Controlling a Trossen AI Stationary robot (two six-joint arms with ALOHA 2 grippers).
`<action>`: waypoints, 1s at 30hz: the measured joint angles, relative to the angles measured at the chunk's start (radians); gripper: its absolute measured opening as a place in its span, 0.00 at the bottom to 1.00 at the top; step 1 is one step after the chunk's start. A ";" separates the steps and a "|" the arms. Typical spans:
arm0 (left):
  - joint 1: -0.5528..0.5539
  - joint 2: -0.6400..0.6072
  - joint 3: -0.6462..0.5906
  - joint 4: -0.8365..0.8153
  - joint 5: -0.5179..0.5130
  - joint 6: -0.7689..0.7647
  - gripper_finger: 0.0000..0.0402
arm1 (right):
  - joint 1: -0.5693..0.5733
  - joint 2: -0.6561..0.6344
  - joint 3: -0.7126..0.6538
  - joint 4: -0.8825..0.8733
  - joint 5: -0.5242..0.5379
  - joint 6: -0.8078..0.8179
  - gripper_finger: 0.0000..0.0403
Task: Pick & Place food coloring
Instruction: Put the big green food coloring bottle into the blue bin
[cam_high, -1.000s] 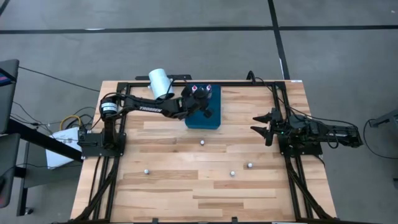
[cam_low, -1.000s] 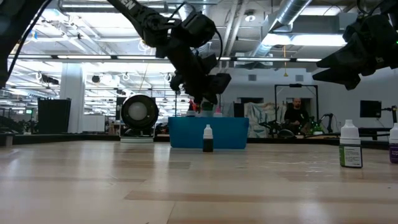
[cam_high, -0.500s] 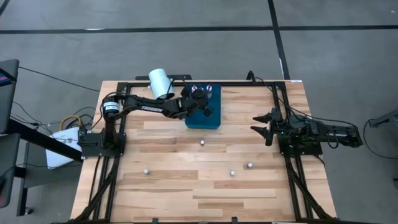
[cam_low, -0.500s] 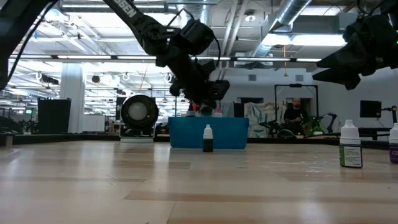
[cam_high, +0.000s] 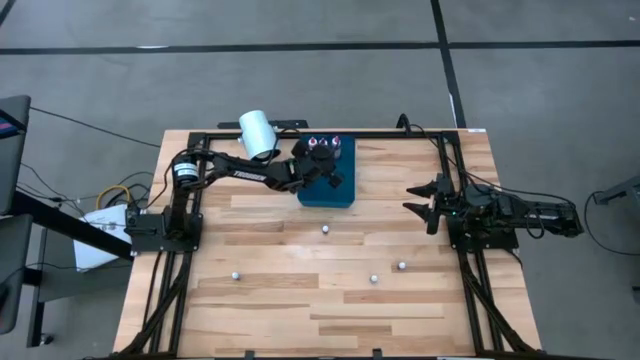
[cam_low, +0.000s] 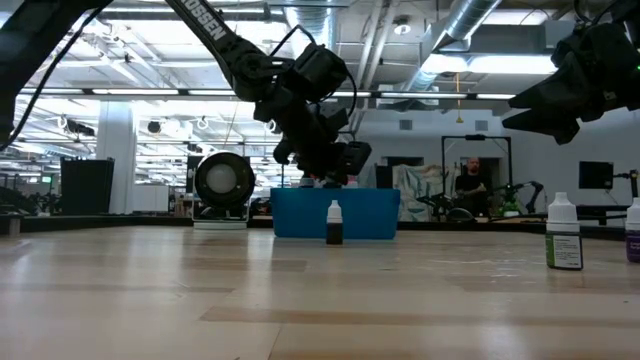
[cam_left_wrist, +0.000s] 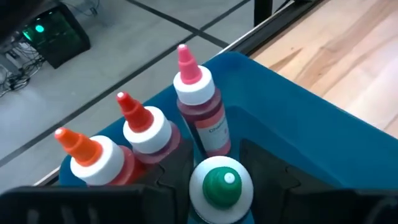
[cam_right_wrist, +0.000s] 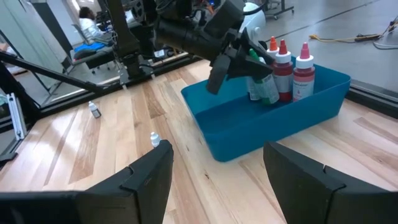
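Left gripper: I see it over the blue tray, at the tray's far end; my wrist view shows the fingers closed around a green-capped bottle, one on each side of it

Green bottle: held upright inside the tray, just beside three others; the right wrist view shows its green body below the gripper

Bottles in tray: an orange-tipped one, a red-tipped one and a pink-tipped one stand upright in a row along the tray's far wall

Tray: at the far edge of the table, about midway along it, next to a white cylinder lying on its side

Loose bottles: four stand on the table, well apart; one just in front of the tray, one nearer the left side, two toward the right

Dark bottle: in the low view it stands upright before the tray

Right gripper: I see it idle at the table's right edge, fingers spread wide
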 joint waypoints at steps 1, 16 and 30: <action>0.000 0.000 0.000 -0.004 0.000 0.000 0.28 | 0.000 0.000 0.000 0.000 0.000 0.000 0.59; 0.001 0.000 0.000 -0.041 0.001 -0.062 0.31 | 0.000 0.000 0.000 0.000 0.000 0.000 0.59; 0.010 0.000 0.000 -0.039 0.027 -0.118 0.40 | 0.000 0.000 0.000 0.000 0.000 0.000 0.59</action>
